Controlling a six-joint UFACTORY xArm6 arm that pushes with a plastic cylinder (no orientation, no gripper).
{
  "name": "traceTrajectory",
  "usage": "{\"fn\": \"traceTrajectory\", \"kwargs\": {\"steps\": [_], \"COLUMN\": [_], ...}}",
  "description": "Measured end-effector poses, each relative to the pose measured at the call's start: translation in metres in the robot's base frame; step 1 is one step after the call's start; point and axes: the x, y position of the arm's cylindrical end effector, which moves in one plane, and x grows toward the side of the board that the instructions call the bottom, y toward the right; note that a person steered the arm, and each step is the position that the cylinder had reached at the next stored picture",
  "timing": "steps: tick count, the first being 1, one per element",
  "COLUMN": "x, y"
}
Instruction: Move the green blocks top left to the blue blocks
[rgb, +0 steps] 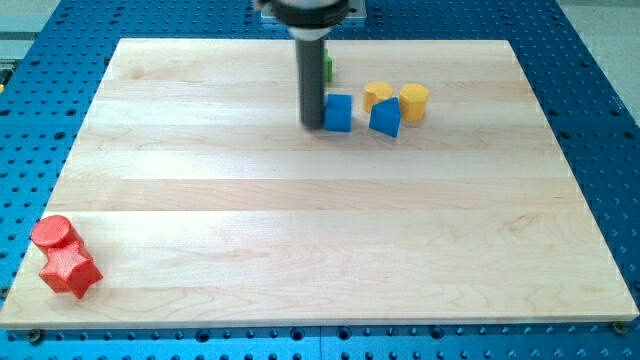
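My tip (313, 124) stands on the board near the view's top centre, touching or just left of a blue cube (339, 112). A second blue block (385, 118), wedge-like, lies a little to the right of the cube. Only a sliver of a green block (328, 68) shows behind the rod, above the blue cube; its shape is hidden, and any other green block is hidden too.
Two yellow blocks, one rounded (377, 95) and one a hexagonal prism (414, 101), sit just above and right of the blue wedge. A red cylinder (53, 233) and a red star (70, 270) sit at the bottom left corner of the wooden board (300, 230).
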Motion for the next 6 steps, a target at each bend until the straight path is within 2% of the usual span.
{"fn": "traceTrajectory", "kwargs": {"steps": [1,2,3,4,5,6], "x": [-0.001,0.045,0.033,-0.042,-0.117,-0.153], "y": [-0.006,-0.064,-0.116,-0.137,-0.124,-0.116]}}
